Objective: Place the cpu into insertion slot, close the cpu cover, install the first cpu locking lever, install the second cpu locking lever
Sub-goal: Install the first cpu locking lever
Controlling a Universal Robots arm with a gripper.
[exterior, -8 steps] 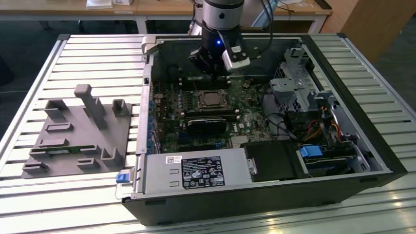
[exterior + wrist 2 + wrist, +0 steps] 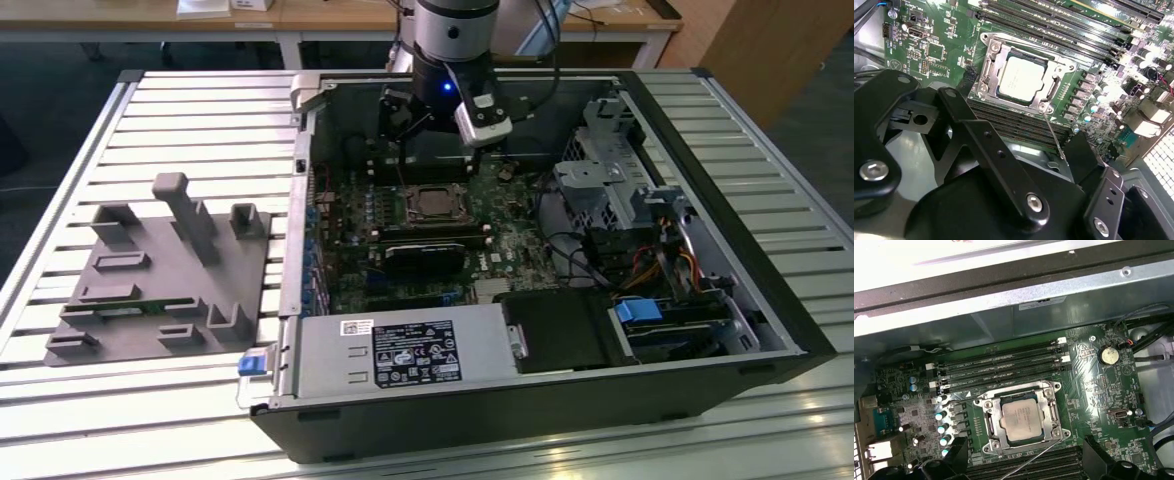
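Silver-beige and flat, the cpu (image 2: pixel 437 203) lies on the green motherboard (image 2: pixel 501 250) inside the open computer case (image 2: pixel 534 415) in the exterior view. It is just ahead of and below the gripper (image 2: pixel 427 140), which hangs over the board's far end. Against the dark case wall the fingertips are hard to make out in this view.

In the second wrist view the black linked arms of the gripper (image 2: pixel 1014 125) stand spread wide, released and grasping nothing. The chip (image 2: pixel 1021 80) sits square in the black insertion slot (image 2: pixel 1026 54) straight out in front of the jaws and apart from them, with a band of dark memory slots (image 2: pixel 1019 122) between. The cpu cover (image 2: pixel 988 67), a dull stamped steel frame with a cut-out middle, lies around the chip's face. A thin wire locking lever (image 2: pixel 1053 135) runs from the frame's near corner back toward one finger. Its far end is lost behind the black metal.

In the first wrist view two dark fingers (image 2: pixel 956 457) are cut off at the picture's edge, wide apart. The chip (image 2: pixel 1021 421) lies ahead of the gap between them, framed by the screwed-down cover (image 2: pixel 1054 415). The wire lever (image 2: pixel 1034 457) slants across in front of the jaws. I cannot tell whether it is hooked anywhere.
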